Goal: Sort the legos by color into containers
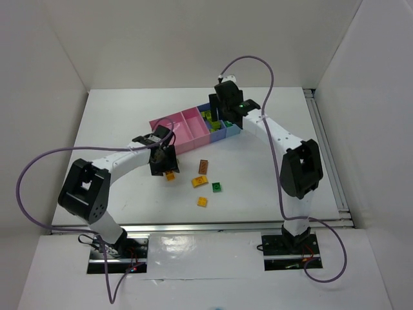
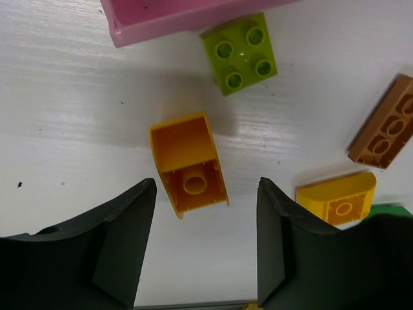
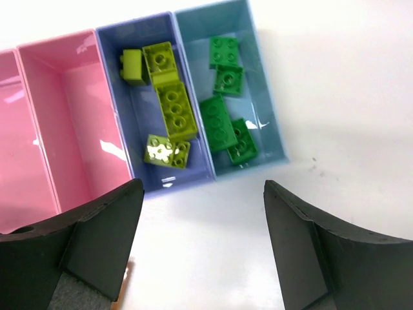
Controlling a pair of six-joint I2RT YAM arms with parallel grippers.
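The containers (image 1: 173,126) are a joined row: two pink bins, a darker blue, a light blue. In the right wrist view the darker blue bin (image 3: 139,110) holds several lime green legos (image 3: 175,110). The light blue bin (image 3: 255,97) holds several dark green legos (image 3: 218,123). The pink bin (image 3: 71,116) beside them is empty. My right gripper (image 3: 203,194) is open and empty above the table just in front of the blue bins. My left gripper (image 2: 206,194) is open, low over an overturned orange-yellow lego (image 2: 188,165) that lies just ahead of its fingertips.
Near the left gripper lie a lime green lego (image 2: 240,53) beside the pink bin's wall (image 2: 174,16), a brown lego (image 2: 384,123) and a yellow one (image 2: 337,197). The top view also shows a dark green lego (image 1: 216,187) and another orange-yellow one (image 1: 202,201).
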